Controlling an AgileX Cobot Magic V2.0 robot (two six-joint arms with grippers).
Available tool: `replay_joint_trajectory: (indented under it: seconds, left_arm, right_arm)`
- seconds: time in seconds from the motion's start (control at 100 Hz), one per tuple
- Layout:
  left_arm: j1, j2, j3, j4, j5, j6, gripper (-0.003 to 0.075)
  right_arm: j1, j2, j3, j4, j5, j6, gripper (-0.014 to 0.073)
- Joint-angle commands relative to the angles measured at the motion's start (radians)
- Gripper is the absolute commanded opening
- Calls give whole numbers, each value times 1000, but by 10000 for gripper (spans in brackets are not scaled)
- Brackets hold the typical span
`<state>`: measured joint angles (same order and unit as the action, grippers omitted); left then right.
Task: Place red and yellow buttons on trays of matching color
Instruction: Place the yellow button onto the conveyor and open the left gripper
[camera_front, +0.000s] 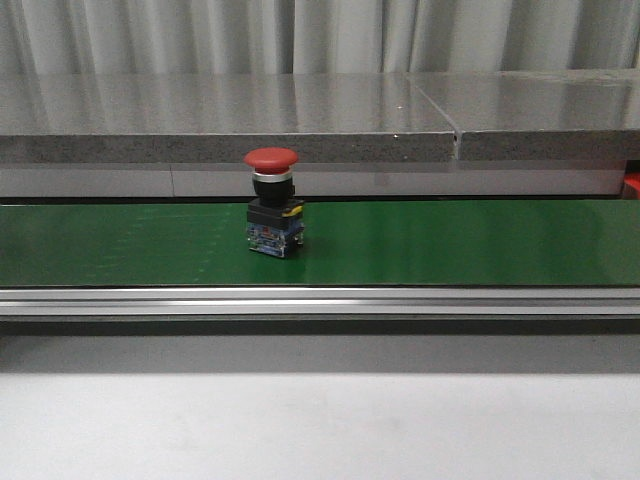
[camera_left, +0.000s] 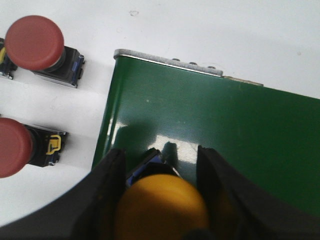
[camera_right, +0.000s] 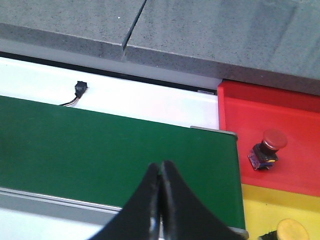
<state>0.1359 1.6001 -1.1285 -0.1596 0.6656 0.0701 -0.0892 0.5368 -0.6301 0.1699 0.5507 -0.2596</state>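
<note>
My left gripper (camera_left: 161, 200) grasps a yellow button (camera_left: 162, 210), its body mostly hidden by my fingers. My right gripper (camera_right: 160, 172) is clenched empty over the green belt (camera_right: 100, 150).

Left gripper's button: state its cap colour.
Yellow cap, between the left gripper's fingers; left wrist view.

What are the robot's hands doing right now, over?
Left gripper shut on yellow button, over green belt. Right gripper shut, empty. One red button standing on belt, another already in red tray. Nothing blocking.
</note>
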Motion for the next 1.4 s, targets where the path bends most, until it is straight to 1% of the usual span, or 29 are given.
replay_joint_trajectory:
  seconds: [0.0,0.01,0.03,0.06,0.07,0.08,0.1,0.11,0.15,0.2,0.25,0.39,0.54,0.7,0.88,1.07,1.24,1.39]
  left_arm:
    - [-7,-33,-40,-39,-36,37,195]
    - [-7,-33,-40,-43,-36,48,226]
    - [-7,-33,-40,-52,-36,54,260]
    - [-7,-33,-40,-55,-36,59,350]
    - [-7,-33,-40,-57,-36,59,369]
    - [-7,-33,-40,-57,-36,61,406]
    - [-7,-33,-40,-57,-38,63,442]
    - [-7,-35,-40,-57,-38,63,479]
    - [-7,-35,-40,-58,-42,69,573]
    - [-9,-35,-40,-58,-49,75,652]
    - [-11,-36,-40,-58,-56,78,693]
    - [-32,-52,-40,-60,-86,100,691]
    - [-78,-108,-40,-60,-139,117,690]
    - [-115,-212,-40,-63,-155,122,690]
    - [-138,-371,-10,-71,-155,122,690]
    - [-142,-573,95,-71,-174,122,690]
    - [-142,-775,243,-71,-208,124,690]
    - [-142,-967,362,-71,-207,124,690]
  right_arm:
    - [2,2,-23,2,-70,-12,-68]
    - [2,2,-23,2,-70,-12,-68]
    - [2,2,-23,2,-70,-12,-68]
    - [2,2,-23,2,-70,-12,-68]
    - [2,2,-23,2,-70,-12,-68]
    - [2,2,-23,2,-70,-12,-68]
    - [2,2,-23,2,-70,-12,-68]
    - [2,2,-23,2,-70,-12,-68]
    - [2,2,-23,2,-70,-12,-68]
    - [2,2,-23,2,-70,-12,-68]
    - [2,2,-23,2,-70,-12,-68]
    - [2,2,-23,2,-70,-12,-68]
    - [2,2,-23,2,-70,-12,-68]
    - [2,2,-23,2,-70,-12,-68]
    - [2,2,-23,2,-70,-12,-68]
    - [2,2,-23,2,-70,-12,-68]
    - [2,2,-23,2,-70,-12,-68]
    - [2,2,-23,2,-70,-12,-68]
